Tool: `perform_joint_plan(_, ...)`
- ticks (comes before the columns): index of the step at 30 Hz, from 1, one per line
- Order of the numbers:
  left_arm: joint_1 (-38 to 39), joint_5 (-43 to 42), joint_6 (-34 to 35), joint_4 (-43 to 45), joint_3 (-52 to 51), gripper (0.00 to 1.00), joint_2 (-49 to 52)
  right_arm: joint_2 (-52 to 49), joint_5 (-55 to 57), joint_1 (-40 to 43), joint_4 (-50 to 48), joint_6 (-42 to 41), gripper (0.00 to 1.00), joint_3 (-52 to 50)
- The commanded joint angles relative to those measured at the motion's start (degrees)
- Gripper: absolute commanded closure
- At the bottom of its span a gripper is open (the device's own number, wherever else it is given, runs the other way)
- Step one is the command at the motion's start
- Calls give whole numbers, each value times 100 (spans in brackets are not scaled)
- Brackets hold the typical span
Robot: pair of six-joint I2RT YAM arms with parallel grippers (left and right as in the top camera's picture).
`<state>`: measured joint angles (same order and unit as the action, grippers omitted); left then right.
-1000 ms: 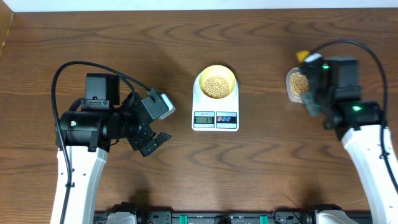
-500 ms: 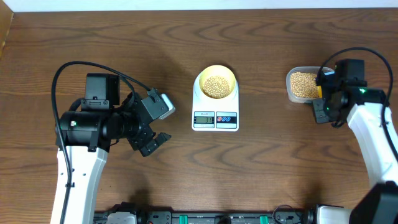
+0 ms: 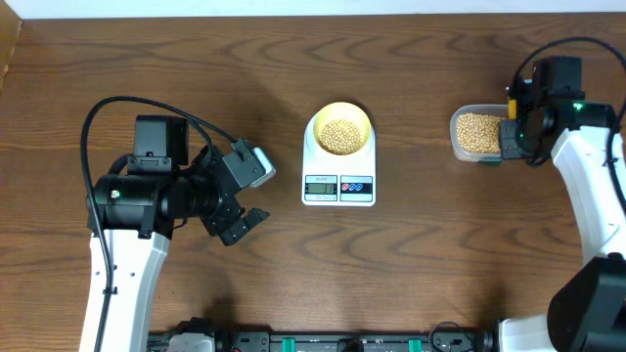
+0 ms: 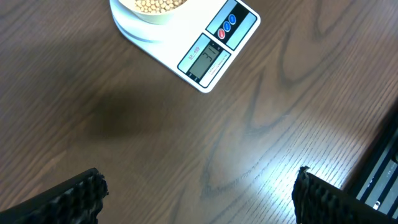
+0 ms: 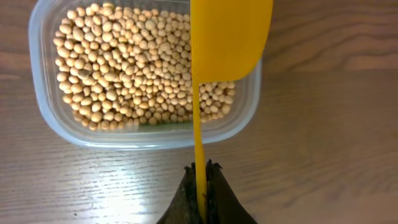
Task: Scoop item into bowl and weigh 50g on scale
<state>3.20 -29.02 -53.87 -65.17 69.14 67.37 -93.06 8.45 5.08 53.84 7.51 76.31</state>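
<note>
Your right gripper (image 5: 200,182) is clamping tight on the thin handle of the yellow scoop (image 5: 227,37). The jaws are meeting on it with no gap showing. The scoop's long axis is running straight out from those jaws, with the handle nearest and the broad blade pointing away.

Just ahead of the jaws, the blade is hanging over the beans in the clear tub (image 5: 143,138), toward its right end. No beans (image 5: 124,68) are showing on the face turned to the wrist camera. The beans are lying in a loose layer below the blade and off to its left.

Your left gripper (image 4: 196,199) is standing wide open and holding nothing, with bare table between its fingers. Farther ahead of it, the scale (image 4: 214,43) is pointing its display end toward those jaws. The pale yellow bowl (image 3: 338,107) is sitting on the far end, partly filled with beans.

You are probably going back for another scoop. Next, you will likely be tipping the blade down into the beans. The scale's reading is showing on its display.
</note>
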Motion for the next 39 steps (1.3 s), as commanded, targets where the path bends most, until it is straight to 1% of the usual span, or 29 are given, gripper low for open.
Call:
perform_joint_plan(1, -20, 11, -50, -15, 57, 2, -39, -74, 103, 24, 745, -170, 99, 496)
perform_joint_plan(3, -20, 11, -50, -15, 57, 2, -39, -103, 37, 24, 1556, -166, 99, 901)
perform_joint_plan(5, -20, 11, -50, -15, 57, 2, -39, -90, -190, 24, 2107, -166, 99, 1176)
perform_joint_plan(6, -20, 11, -50, -15, 57, 2, -39, -79, -330, 24, 2319, -168, 99, 1290)
perform_joint_plan(9, -20, 11, -50, -17, 57, 2, -39, -15, -562, 24, 2559, -173, 99, 1349)
perform_joint_plan(13, -20, 11, -50, -15, 57, 2, -39, -11, -1440, 17, 2586, -173, 99, 1346)
perform_joint_plan(15, -20, 11, -50, -15, 57, 2, -39, -11, -1499, 17, 2520, -232, 99, 1346)
perform_joint_plan(19, -20, 11, -50, -15, 57, 2, -39, -15, -1069, 17, 2223, -695, 99, 1346)
perform_joint_plan(22, -20, 11, -50, -15, 57, 2, -39, -87, -719, 20, 2223, -1139, 99, 1344)
perform_joint_plan(25, -20, 11, -50, -17, 57, 2, -39, -289, -708, 17, 2225, -1202, 99, 1322)
perform_joint_plan(29, -20, 11, -50, -15, 57, 2, -39, -807, -573, 17, 2262, -1427, 99, 1322)
perform_joint_plan(33, -20, 11, -50, -15, 57, 2, -39, -1379, -385, 17, 2076, -1679, 99, 1325)
perform_joint_plan(39, -20, 11, -50, -15, 57, 2, -39, -1561, -396, 17, 1834, -1805, 99, 1403)
